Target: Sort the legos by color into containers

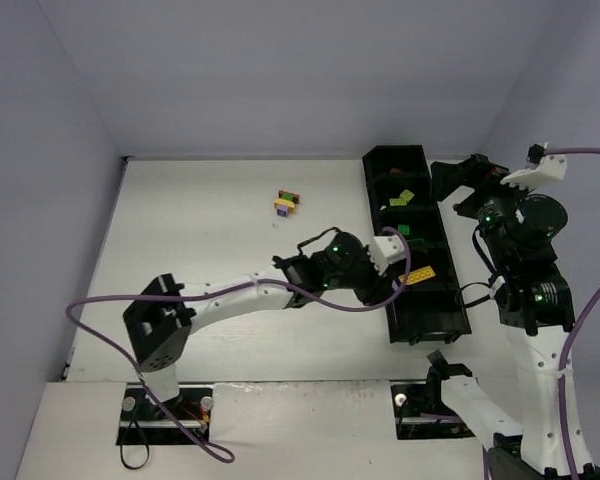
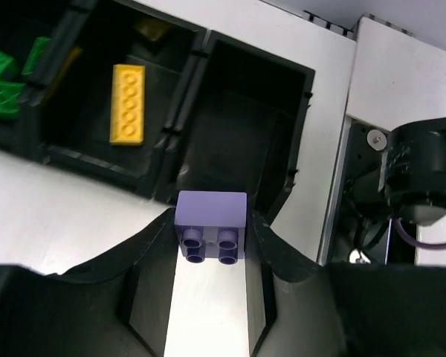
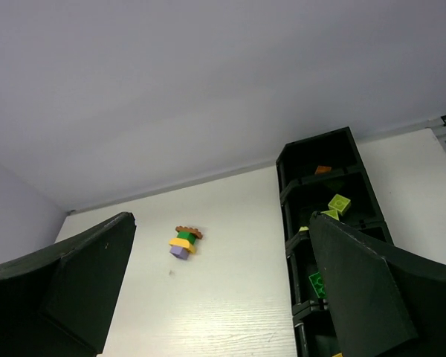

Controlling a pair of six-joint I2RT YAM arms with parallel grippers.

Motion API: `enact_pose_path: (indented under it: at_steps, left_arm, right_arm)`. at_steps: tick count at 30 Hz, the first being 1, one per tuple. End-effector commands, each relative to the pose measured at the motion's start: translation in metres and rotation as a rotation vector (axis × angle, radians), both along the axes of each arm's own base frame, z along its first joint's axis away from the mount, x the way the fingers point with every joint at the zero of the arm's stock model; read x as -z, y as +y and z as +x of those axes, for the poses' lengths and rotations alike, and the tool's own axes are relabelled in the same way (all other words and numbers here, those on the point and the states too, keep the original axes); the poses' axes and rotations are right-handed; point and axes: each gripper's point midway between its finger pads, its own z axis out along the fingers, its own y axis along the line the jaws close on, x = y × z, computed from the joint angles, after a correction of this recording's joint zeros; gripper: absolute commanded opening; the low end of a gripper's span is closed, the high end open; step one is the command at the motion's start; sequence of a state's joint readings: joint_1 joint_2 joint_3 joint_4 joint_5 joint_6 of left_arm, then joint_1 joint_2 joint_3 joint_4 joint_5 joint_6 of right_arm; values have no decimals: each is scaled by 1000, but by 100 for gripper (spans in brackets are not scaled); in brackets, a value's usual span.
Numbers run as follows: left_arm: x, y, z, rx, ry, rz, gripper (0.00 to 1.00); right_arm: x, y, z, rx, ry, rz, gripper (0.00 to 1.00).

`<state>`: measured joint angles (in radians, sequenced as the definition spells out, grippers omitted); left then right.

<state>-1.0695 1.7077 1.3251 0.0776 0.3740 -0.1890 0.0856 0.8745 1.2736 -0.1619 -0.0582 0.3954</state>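
The top view looks steeply down from the near edge over the whole table (image 1: pixel 210 250). The left wrist view sits close above the tray's (image 2: pixel 184 104) near end, past the left tool (image 2: pixel 212 245). The right wrist view faces the back wall (image 3: pixel 208 89) from farther off, sharing tray and brick stack (image 3: pixel 183 242) with the top view.

Reaching rightward with the left arm (image 1: pixel 240 295), pinching a lilac lego (image 2: pixel 211 212) in the left end effector (image 2: pixel 212 227) — holding the right arm (image 1: pixel 535 290) raised alongside, with the right end effector (image 3: pixel 221 223) spread wide

A white table (image 1: pixel 210 240) sits enclosed by plain grey walls (image 1: pixel 280 70).
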Motion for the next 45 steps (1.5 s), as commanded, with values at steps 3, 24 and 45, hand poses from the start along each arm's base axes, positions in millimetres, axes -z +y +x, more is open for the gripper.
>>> enact_pose_path:
  at_steps: [3, 24, 45]
  left_arm:
    - [-30, -62, -10, 39, -59, -120, 6]
    - [-7, -103, 25, -247, -82, -74, 73]
    - [41, 181, 249, -945, 89, 206, 74]
  right_arm:
    - [-19, 5, -8, -36, -40, 6, 100]
    - [-13, 28, -34, -110, -37, -85, 100]
    - [44, 60, 57, -179, 199, -91, 100]
